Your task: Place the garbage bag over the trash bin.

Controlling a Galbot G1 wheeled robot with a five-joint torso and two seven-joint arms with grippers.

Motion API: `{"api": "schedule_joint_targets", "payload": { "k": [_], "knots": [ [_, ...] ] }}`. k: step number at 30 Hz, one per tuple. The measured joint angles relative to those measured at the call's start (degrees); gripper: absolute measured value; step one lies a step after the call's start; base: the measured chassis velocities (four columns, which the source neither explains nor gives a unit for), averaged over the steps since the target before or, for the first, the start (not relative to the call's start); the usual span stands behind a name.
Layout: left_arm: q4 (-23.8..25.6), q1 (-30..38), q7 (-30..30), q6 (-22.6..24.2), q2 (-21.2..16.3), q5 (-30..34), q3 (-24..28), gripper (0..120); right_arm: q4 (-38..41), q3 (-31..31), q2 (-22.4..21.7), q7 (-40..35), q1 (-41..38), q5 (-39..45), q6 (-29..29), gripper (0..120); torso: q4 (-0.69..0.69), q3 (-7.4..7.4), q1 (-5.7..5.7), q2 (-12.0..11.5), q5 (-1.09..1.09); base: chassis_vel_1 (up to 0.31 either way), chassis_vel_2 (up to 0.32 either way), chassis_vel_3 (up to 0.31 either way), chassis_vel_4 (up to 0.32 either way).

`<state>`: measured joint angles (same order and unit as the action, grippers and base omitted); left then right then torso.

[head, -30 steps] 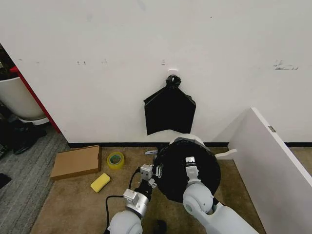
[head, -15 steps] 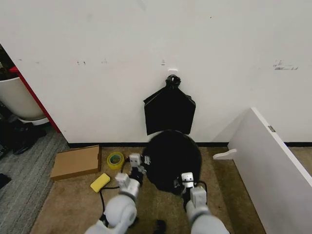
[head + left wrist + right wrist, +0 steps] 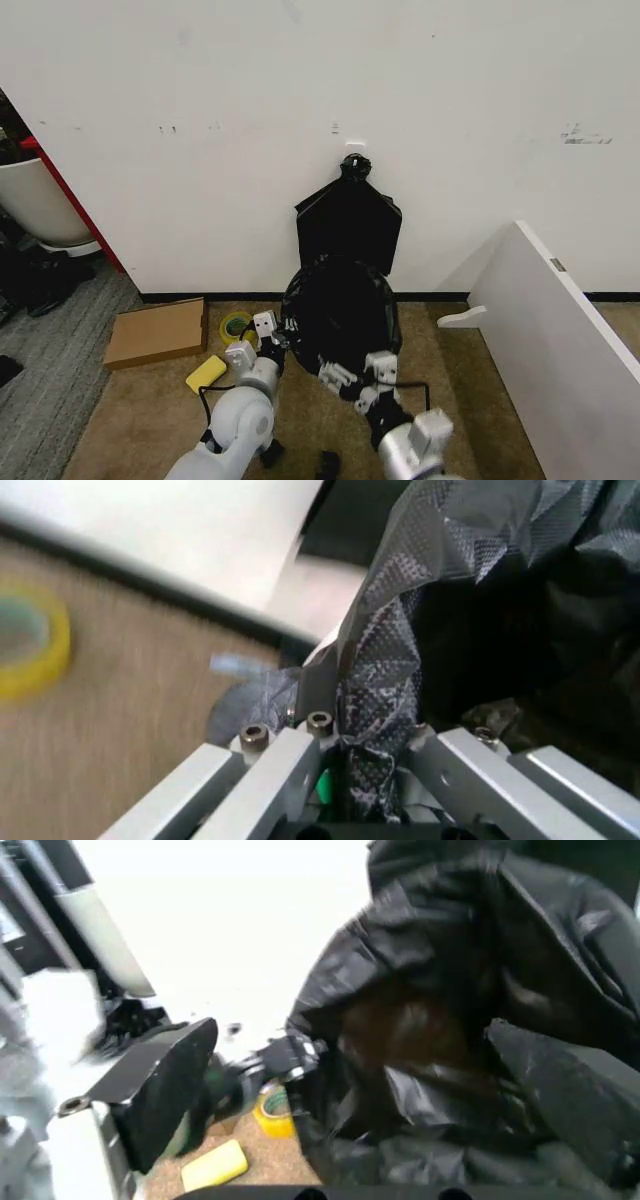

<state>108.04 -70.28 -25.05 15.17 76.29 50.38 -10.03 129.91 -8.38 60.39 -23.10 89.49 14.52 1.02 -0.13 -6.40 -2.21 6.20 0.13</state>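
The garbage bag (image 3: 340,310) is a crinkly black bulge held open over the trash bin in front of the wall. It covers the trash bin, which is hidden under it. My left gripper (image 3: 266,327) is at the bag's left edge, shut on a fold of the plastic; the left wrist view shows that fold (image 3: 375,667) pinched in the left gripper (image 3: 365,735). At the bag's near side, my right gripper (image 3: 357,376) is open. Seen from the right wrist, the right gripper (image 3: 350,1057) has its fingers (image 3: 165,1080) wide apart, with the garbage bag (image 3: 450,1012) bulging ahead of them.
A flat black bundle (image 3: 348,225) hangs on the wall behind the bag. A yellow tape roll (image 3: 235,323), a yellow sponge (image 3: 205,373) and a cardboard box (image 3: 157,332) lie on the carpet to the left. A white panel (image 3: 545,320) leans at the right. A white tub (image 3: 35,200) stands far left.
The bag is still round and open, and has moved left and a little nearer the wall. My left gripper has swung left and my right arm has drawn back.
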Motion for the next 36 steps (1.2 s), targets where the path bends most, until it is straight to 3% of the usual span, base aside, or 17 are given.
{"api": "schedule_joint_targets", "payload": {
  "k": [2, 8, 10, 15, 23, 36],
  "knots": [
    [-0.31, 0.43, -1.46, 1.66, 0.48, 2.38, -1.13, 0, -0.89, 0.05, -0.07, 0.86, 0.66, -1.21, 1.56, 100, 0.0, 0.0, 0.0, 0.0, 0.0, 0.0, 0.0, 0.0, 0.0],
    [-2.6, 4.18, -10.83, 10.7, 3.6, 20.23, -10.71, 0, -3.56, 1.11, 0.02, 2.83, 1.91, -0.94, 8.0, 100, 0.02, 0.0, 0.0, 0.0, 0.0, 0.0, 0.0, 0.0, 0.0],
    [-2.85, 4.42, -11.08, 10.9, 3.68, 20.81, -11.1, 0, -3.63, 1.16, 0.02, 3.06, 1.94, -0.97, 8.26, 100, 0.01, -0.01, 0.0, 0.0, 0.0, 0.0, 0.0, 0.0, 0.0],
    [-3.14, 6.99, -16.18, 17.74, 4.47, 34.41, -18.7, 0, -6.69, 1.45, 0.56, 0.31, 0.71, -6.54, 5.66, 100, 0.03, -0.01, 0.0, 0.0, 0.01, 0.0, 0.0, 0.0, 0.0],
    [-0.76, 4.47, -16.55, 23.37, 4.45, 38.46, -20.01, 0, -10.87, 2.08, 2.74, -1.18, -3.94, -3.99, 4.12, 100, 0.03, -0.01, 0.0, 0.0, 0.01, 0.0, 0.0, 0.0, 0.0],
    [1.44, 2.76, -12.91, 25.15, 3.78, 37.7, -19.55, 0, -13.21, 3.93, 3.02, -2.18, -4.72, -3.78, 3.92, 100, 0.02, 0.0, 0.0, 0.0, 0.01, 0.0, 0.0, 0.0, 0.0]
  ]
}}
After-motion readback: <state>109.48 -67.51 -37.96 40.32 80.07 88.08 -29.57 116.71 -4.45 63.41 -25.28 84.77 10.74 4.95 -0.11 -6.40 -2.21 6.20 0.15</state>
